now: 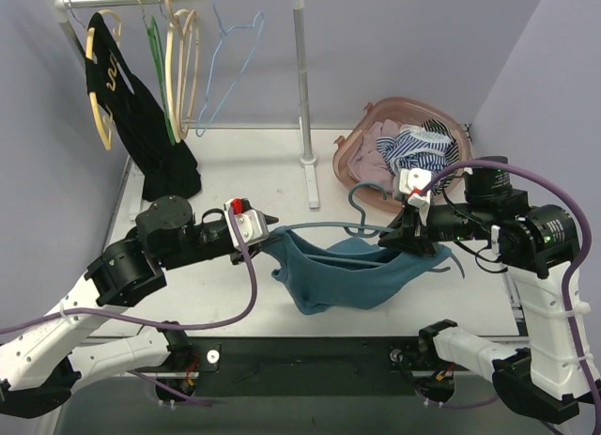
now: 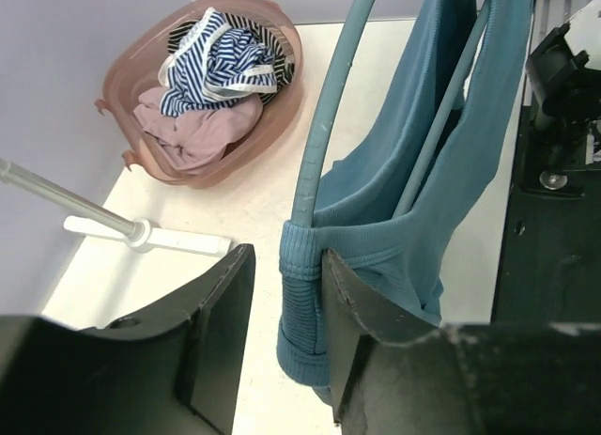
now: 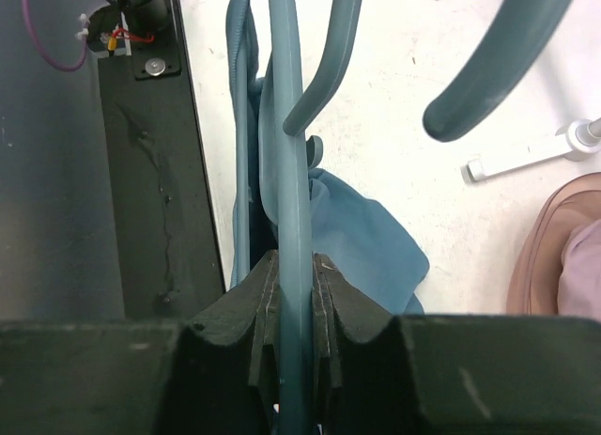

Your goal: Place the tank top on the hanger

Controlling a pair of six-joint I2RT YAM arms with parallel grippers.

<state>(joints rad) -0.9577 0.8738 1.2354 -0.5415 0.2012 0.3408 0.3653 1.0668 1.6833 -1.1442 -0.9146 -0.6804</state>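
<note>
Left fingers (image 2: 218, 332) stand apart, with the tank top (image 1: 347, 277) hem against one inner face, perhaps hooked over it. The tank top hangs above the table (image 1: 244, 172), slung between both arms along the hanger (image 1: 338, 227). Right fingers (image 3: 255, 299) are clamped on the hanger's bar.

Black-and-white arms (image 1: 188, 238), seemingly purple-sleeved cables (image 1: 554, 186)

1. Right claw (image 3: 293, 294) is pinched tight on the hanger's (image 3: 286, 125) straight bar.
2. Tank top (image 3: 362, 238) is bunched against that bar, with the white desk (image 3: 423, 191) behind it.
3. A pink basket (image 3: 554, 247) peeks in at the right edge.
</note>
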